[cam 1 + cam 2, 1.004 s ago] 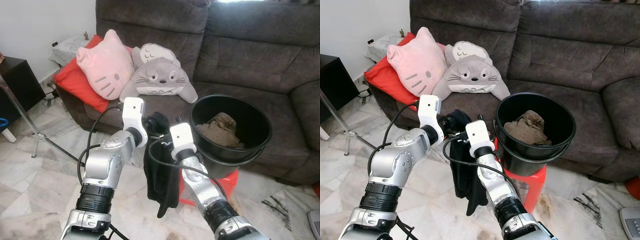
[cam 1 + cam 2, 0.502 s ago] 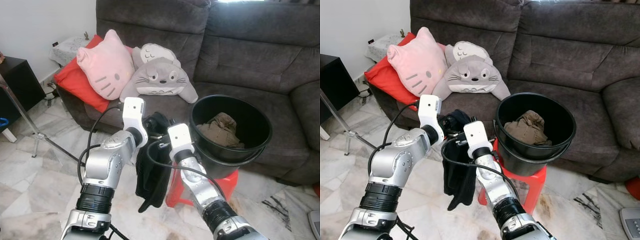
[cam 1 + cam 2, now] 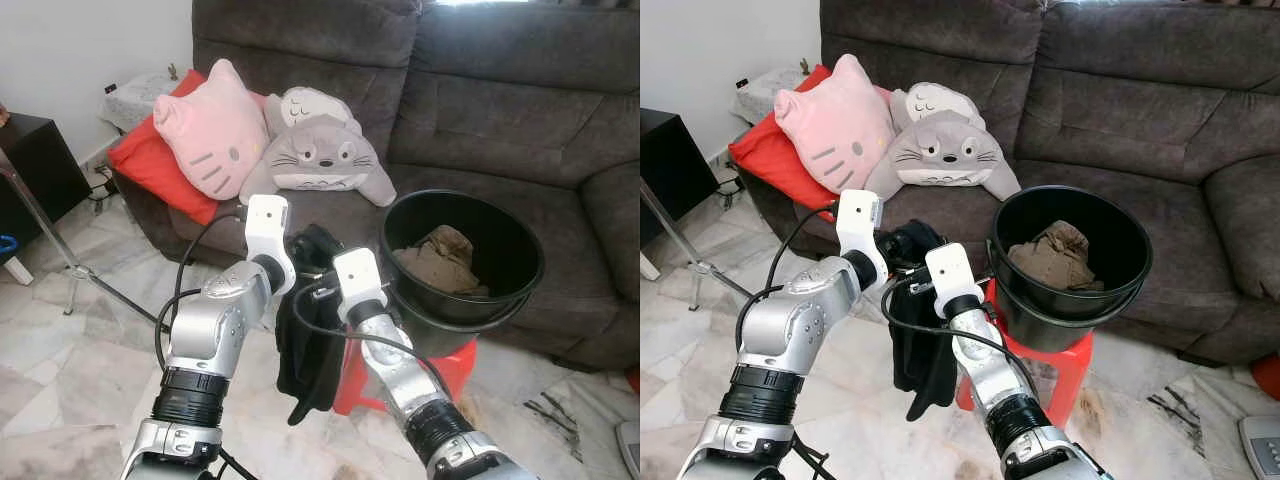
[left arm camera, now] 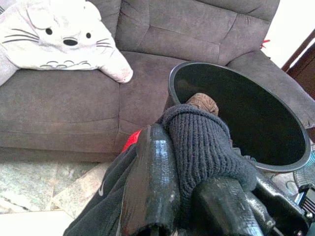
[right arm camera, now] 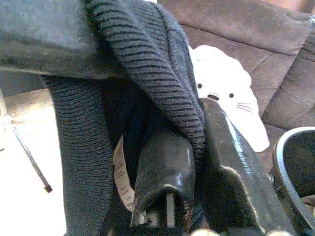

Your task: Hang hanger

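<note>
- Left gripper (image 4: 189,196) clamped on the ribbed collar of a dark knit garment (image 3: 310,345), held in front of the grey sofa (image 3: 480,120).
- Right wrist view adds a white label inside the collar; right gripper (image 5: 197,172) is closed on the same knit.
- No hanger is identifiable.
- Garment hangs free above marble floor (image 3: 70,360), just beside black bucket (image 3: 520,270) on red stool (image 3: 455,365).

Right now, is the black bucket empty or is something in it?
Not empty: the black bucket stands upright on the red stool, with crumpled brown cloth inside.
</note>
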{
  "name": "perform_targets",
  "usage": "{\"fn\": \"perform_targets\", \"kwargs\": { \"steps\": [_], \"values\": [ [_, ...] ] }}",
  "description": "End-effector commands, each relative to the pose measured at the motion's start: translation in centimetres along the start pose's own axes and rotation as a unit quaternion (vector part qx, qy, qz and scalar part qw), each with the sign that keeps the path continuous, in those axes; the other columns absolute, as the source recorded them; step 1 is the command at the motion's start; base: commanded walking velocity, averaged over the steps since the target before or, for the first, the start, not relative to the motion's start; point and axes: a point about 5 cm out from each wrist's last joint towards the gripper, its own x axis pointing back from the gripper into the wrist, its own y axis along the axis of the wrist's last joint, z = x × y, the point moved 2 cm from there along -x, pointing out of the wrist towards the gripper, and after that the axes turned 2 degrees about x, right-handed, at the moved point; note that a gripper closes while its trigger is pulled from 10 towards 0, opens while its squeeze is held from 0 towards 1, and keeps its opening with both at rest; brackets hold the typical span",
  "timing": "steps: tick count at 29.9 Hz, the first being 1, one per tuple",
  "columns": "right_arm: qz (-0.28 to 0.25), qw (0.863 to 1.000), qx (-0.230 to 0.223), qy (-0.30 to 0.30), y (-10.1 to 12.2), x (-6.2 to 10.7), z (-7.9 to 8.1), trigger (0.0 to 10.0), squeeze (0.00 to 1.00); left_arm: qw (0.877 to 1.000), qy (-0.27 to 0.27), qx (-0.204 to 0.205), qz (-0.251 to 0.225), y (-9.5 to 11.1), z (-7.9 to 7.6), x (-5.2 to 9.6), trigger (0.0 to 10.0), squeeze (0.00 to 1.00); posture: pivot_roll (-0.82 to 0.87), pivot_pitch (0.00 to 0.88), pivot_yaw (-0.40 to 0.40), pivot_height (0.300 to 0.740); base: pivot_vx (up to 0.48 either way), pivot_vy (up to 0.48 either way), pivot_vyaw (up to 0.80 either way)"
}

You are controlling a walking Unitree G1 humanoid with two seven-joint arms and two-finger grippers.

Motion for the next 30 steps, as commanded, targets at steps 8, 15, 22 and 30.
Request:
{"fn": "perform_targets", "kwargs": {
  "steps": [8,15,22,30],
  "values": [
    [0.022,1.0,-0.004,0.002,-0.1,-0.5,-0.8,0.0,0.0,0.997,0.007,-0.081,0.009,-0.4,0.5,0.7,0.0,0.0,-0.01,0.0,0.006,0.74,0.0,0.0,0.0],
    [0.072,0.997,-0.001,0.015,-1.3,-0.5,-1.7,0.0,0.0,0.987,0.022,-0.156,0.041,-2.3,1.1,0.9,0.3,0.0,-0.01,0.0,0.0,0.74,0.0,0.0,0.0],
    [0.172,0.977,-0.021,0.127,-3.7,0.8,-0.6,0.0,0.0,0.974,0.038,-0.212,0.068,-4.3,2.0,1.1,10.0,0.0,-0.01,0.0,-0.004,0.74,0.0,0.0,0.0],
    [0.211,0.964,-0.007,0.163,-4.8,2.0,-0.7,0.0,0.0,0.976,0.033,-0.203,0.066,-5.3,2.0,1.1,10.0,0.0,-0.02,0.0,-0.006,0.74,0.0,0.0,0.0]
  ]
}}
